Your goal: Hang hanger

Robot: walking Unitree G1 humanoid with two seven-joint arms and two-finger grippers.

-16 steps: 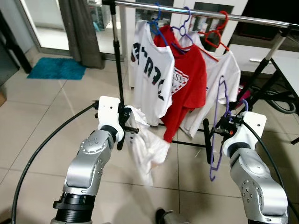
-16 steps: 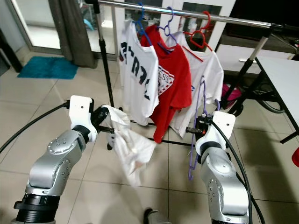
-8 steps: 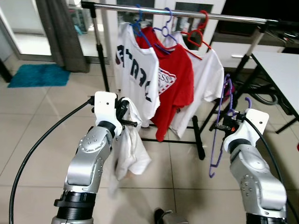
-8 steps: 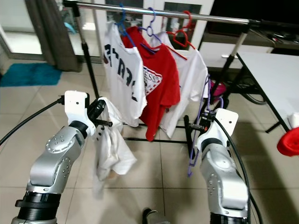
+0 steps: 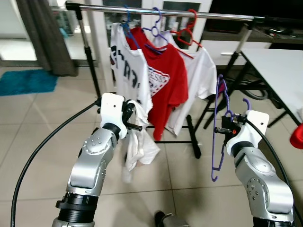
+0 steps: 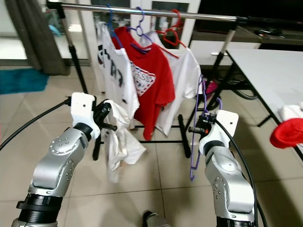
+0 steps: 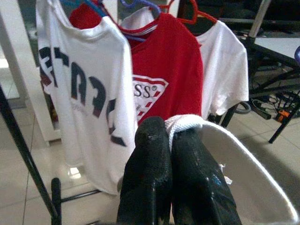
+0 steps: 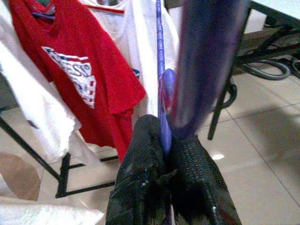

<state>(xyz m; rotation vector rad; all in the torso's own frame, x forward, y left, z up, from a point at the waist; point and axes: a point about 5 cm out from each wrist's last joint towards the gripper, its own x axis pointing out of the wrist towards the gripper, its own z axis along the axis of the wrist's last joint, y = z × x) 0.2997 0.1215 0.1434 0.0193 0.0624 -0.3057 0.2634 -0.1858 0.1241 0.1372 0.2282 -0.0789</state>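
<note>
Purple plastic hanger (image 5: 218, 127) is held sideways in the right pincer (image 5: 221, 130), whose black fingers (image 8: 150, 187) are closed tight on its thin wire-like side; the hook end points back toward the wrist and the long bar runs up and down, clear of the tiled floor (image 5: 42, 118). The left pincer (image 5: 134, 126) is clamped shut on a crumpled white cloth garment (image 5: 137, 144), which droops beside the left forearm.

Ahead stands a chrome clothes rail (image 5: 161, 12) on black uprights, already carrying a white printed T-shirt (image 5: 125, 71), a red T-shirt (image 5: 163, 82) and a plain white T-shirt (image 5: 199, 80), each on its own hanger. A white table (image 5: 279, 66) sits off to the right.

By my reading, this is a turn away from the rail toward the white table: the hanger is held but is well below the rail and short of it. The next move likely calls for turning on to the white table with the hanger and the white garment still held. The hanger could twist in so narrow a grip.
</note>
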